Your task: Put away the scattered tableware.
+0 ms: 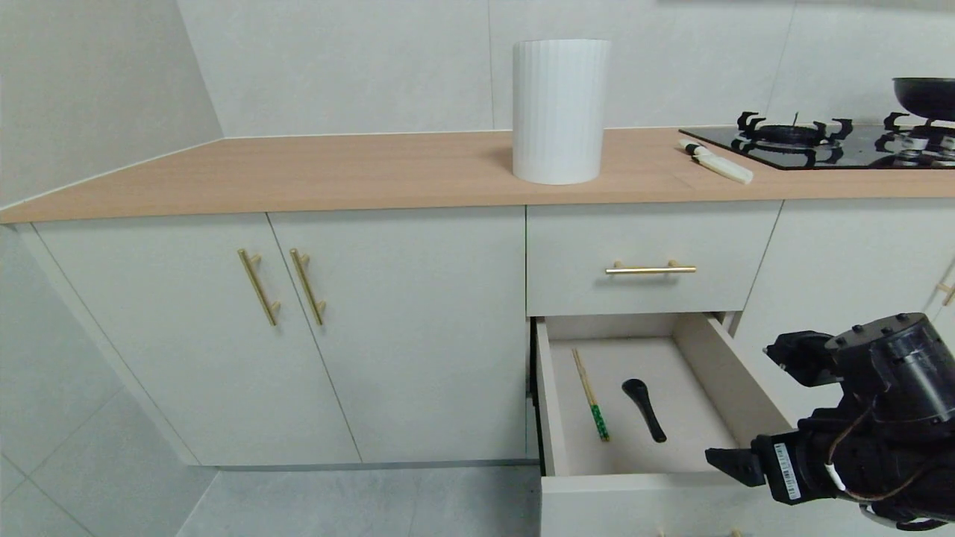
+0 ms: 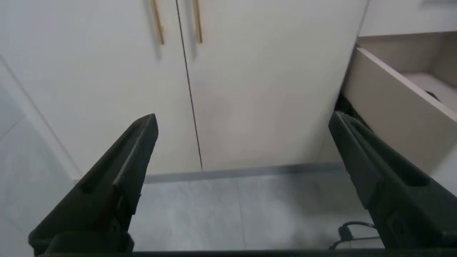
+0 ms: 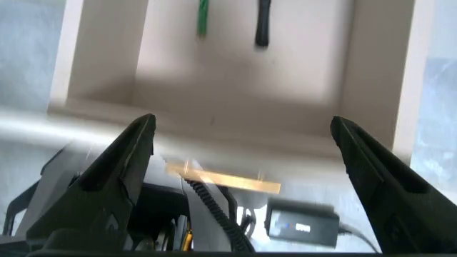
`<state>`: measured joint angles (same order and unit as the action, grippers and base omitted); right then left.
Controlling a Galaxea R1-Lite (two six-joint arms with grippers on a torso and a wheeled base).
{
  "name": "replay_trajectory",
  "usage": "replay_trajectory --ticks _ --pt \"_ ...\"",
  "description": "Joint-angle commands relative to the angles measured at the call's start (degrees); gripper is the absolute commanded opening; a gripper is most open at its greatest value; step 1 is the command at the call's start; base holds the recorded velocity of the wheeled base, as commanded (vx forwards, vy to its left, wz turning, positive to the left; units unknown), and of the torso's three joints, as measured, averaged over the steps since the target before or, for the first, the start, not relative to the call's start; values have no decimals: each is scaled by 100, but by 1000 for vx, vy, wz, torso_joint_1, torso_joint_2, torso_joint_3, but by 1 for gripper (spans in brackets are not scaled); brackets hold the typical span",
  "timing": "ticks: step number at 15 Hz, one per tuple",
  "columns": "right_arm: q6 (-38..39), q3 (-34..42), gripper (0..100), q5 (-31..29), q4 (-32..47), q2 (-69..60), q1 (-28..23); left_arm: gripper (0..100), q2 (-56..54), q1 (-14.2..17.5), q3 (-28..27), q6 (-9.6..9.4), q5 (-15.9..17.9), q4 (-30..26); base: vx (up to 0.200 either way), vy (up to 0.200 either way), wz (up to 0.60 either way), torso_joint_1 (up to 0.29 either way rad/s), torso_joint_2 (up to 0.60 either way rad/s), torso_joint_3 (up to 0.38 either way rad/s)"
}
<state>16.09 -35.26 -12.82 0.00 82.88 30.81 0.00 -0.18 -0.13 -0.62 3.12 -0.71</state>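
- The left gripper has its fingers spread wide with nothing between them. It faces the pair of cabinet doors just above the grey floor, well left of the drawer.
- A white ribbed canister stands upright on the wooden countertop, above the drawers.
- The upper drawer is closed. The lower drawer beneath it is pulled out.
- A pair of chopsticks with green ends lies along the lower drawer's floor on its left side.
- A black spoon lies just beside the chopsticks, to their right, apart from them and roughly parallel.
- A pale knife-like utensil lies on the countertop, close to the black hob. It is well above and behind both grippers.
- The right gripper hangs at the open drawer's right front corner, its fingers apart and holding nothing.
- In the right wrist view the chopsticks and spoon lie beyond the spread fingers, inside the drawer and not touched. The drawer's gold handle sits nearer the gripper.
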Motion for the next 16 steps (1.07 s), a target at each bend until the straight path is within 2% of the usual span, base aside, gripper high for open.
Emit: replay_trajectory --ticks 1,9,16 --pt "-1 45 100 -1 0 96 84 100 0 1 5 1 -4 0 0 0 0 0 0 0" --pt "8 282 100 26 -9 747 417 100 0 1 5 1 4 0 0 0 0 0 0 0" --pt "78 247 100 -1 -132 1424 417 100 0 1 -4 1 -4 0 0 0 0 0 0 0"
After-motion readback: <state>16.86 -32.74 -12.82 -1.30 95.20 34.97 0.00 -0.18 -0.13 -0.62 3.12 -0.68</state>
